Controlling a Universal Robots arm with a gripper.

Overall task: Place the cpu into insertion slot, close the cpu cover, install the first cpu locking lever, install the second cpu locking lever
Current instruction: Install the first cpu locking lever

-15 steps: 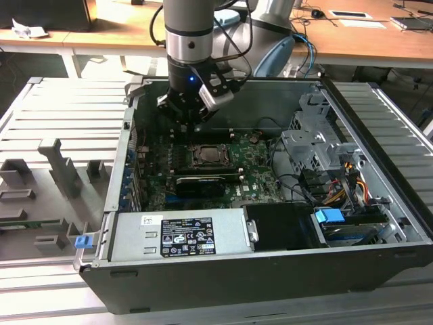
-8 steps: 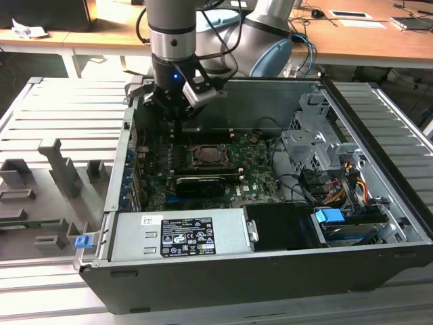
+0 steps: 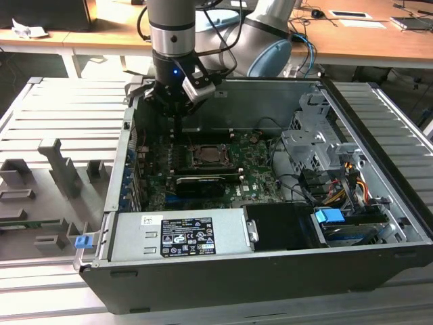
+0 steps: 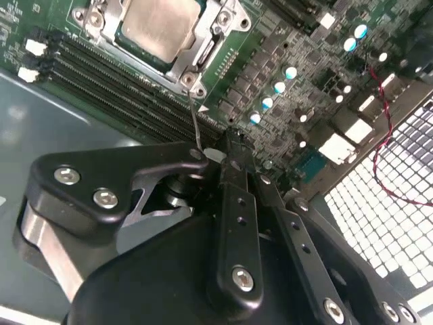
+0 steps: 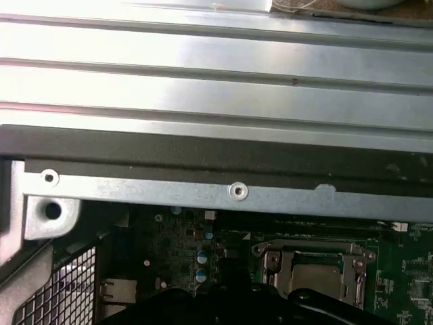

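Hanging over the green board (image 4: pixel 270 74), the gripper (image 4: pixel 226 145) is narrow, jaws drawn together where a thin wire lever (image 4: pixel 196 122) meets its tip; whether it pinches that wire I cannot tell. Just beyond lies the cpu (image 4: pixel 159 27), dull silver-beige and square, framed by the flat metal cover (image 4: pixel 193 64). Black memory slots (image 4: pixel 101 81) run beside it, the case wall (image 5: pixel 237 193) farther off.

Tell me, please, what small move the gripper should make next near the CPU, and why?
Probably press the thin locking lever down and sideways toward its catch. In the second wrist view the cpu already sits under the closed cpu cover, while the lever appears raised and not latched, with its free end right at the gripper.
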